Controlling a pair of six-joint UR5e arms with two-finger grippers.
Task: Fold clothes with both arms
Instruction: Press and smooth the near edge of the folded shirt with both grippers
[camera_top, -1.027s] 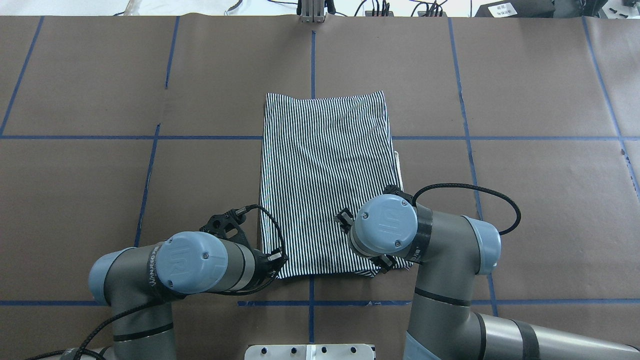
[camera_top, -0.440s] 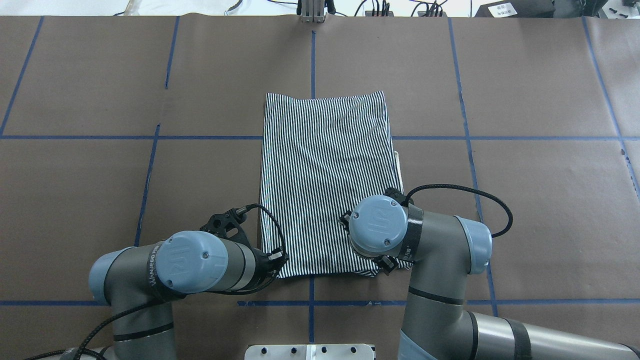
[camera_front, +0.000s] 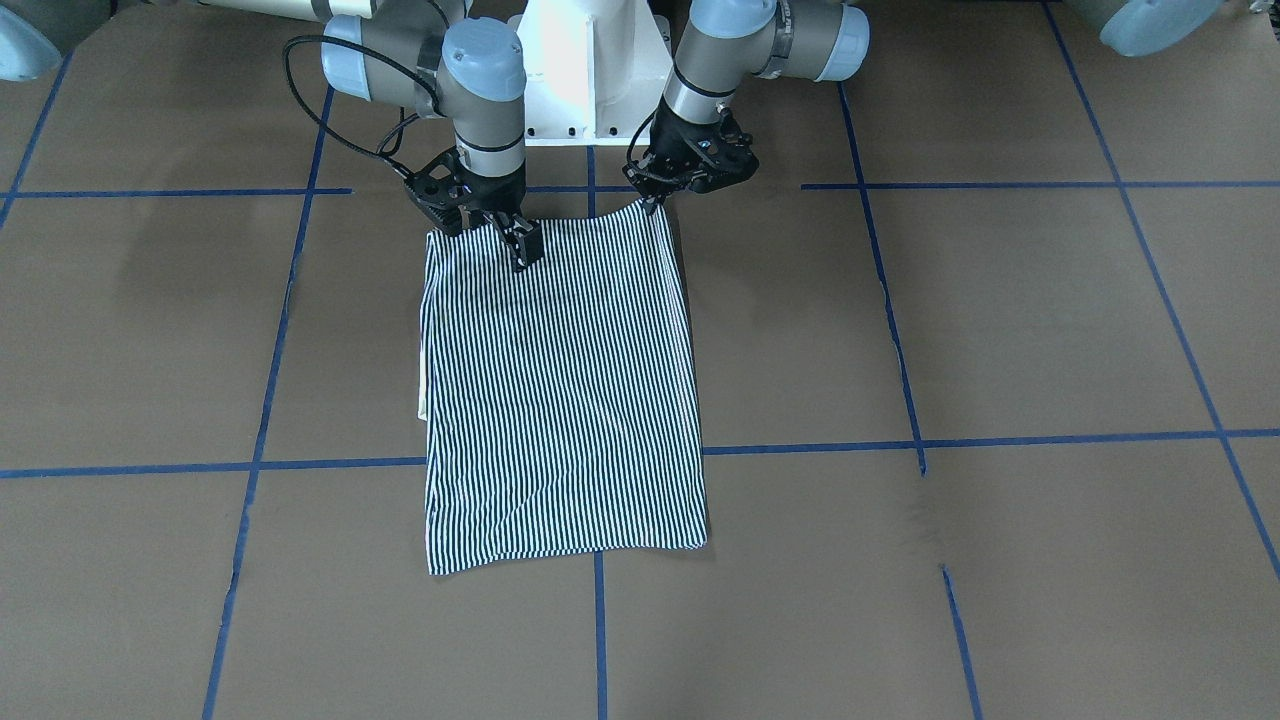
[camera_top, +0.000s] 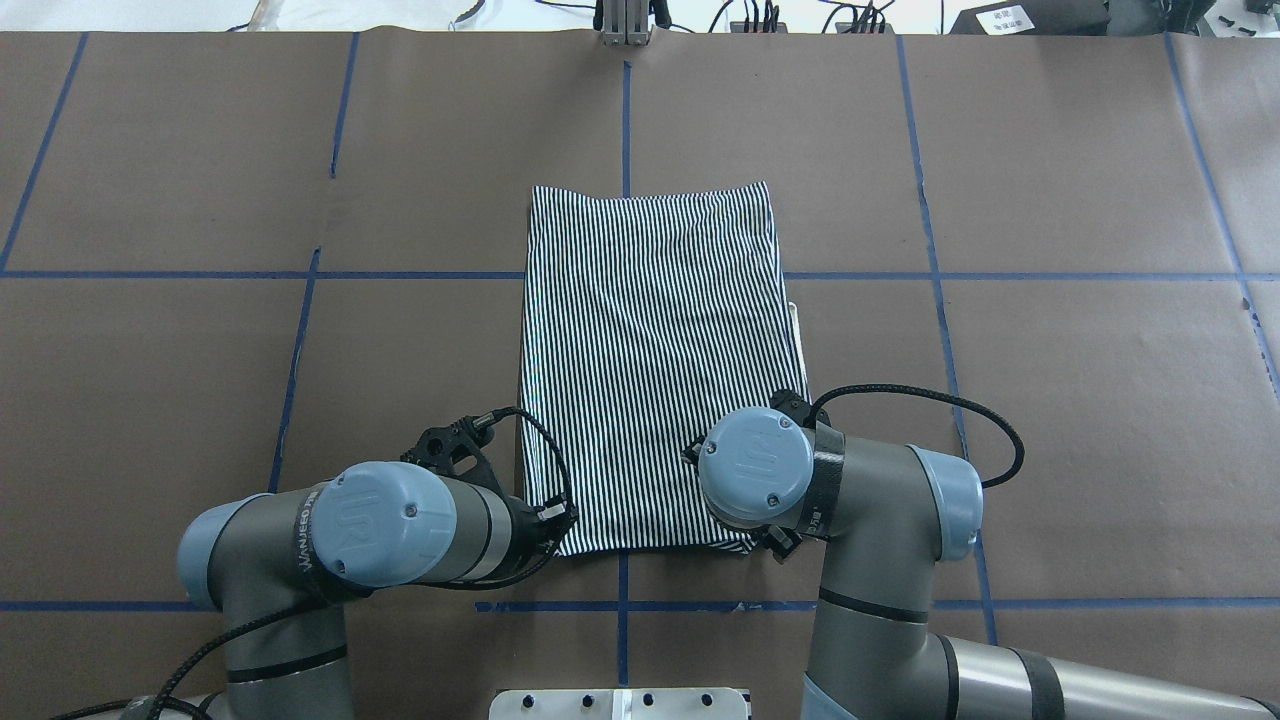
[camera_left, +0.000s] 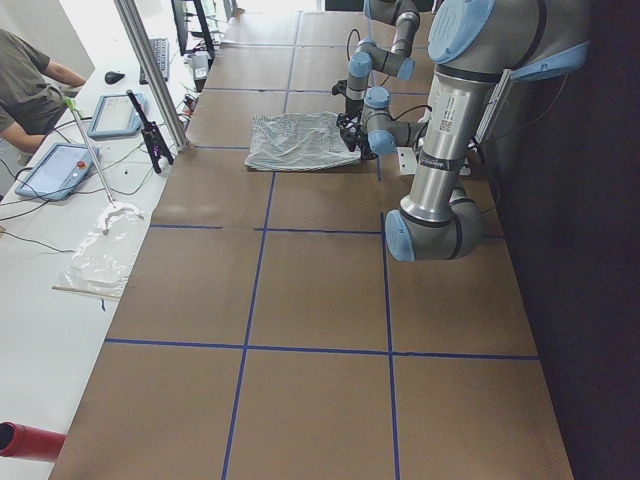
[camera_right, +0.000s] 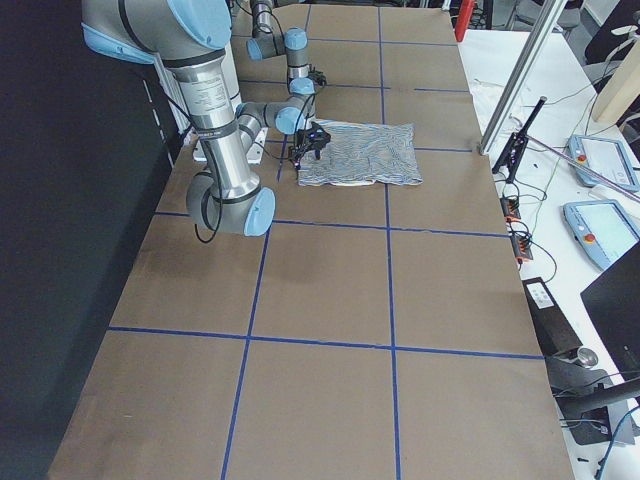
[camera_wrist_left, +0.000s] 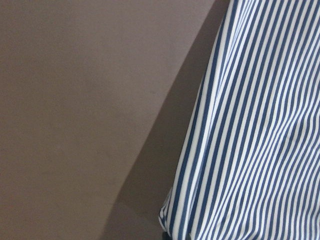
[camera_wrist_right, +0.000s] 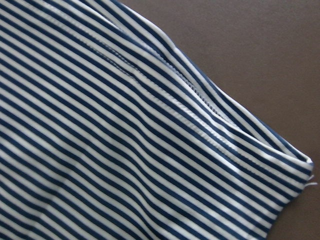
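Exterior front-facing: left gripper (camera_front: 655, 201) pinches shirt (camera_front: 560, 400) corner; right gripper (camera_front: 522, 248) over hem, grip unclear.

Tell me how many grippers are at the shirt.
2. The left gripper is at the corner of the shirt on the robot's left; the right gripper is over the same near edge, inward of the other corner.

We see our left arm (camera_top: 455, 515) and right arm (camera_top: 870, 485) as grey tubes jointed by rounded light-blue caps (camera_top: 755, 465). Each cap bears an embossed UR logo and a few small dark screws. Black bands (camera_top: 826, 485) ring the wrists, and the left arm carries dark lettering. A black braided cable (camera_top: 905, 387) loops off each wrist. Our white flared pedestal (camera_front: 590, 60) shows a row of dark bolt holes.
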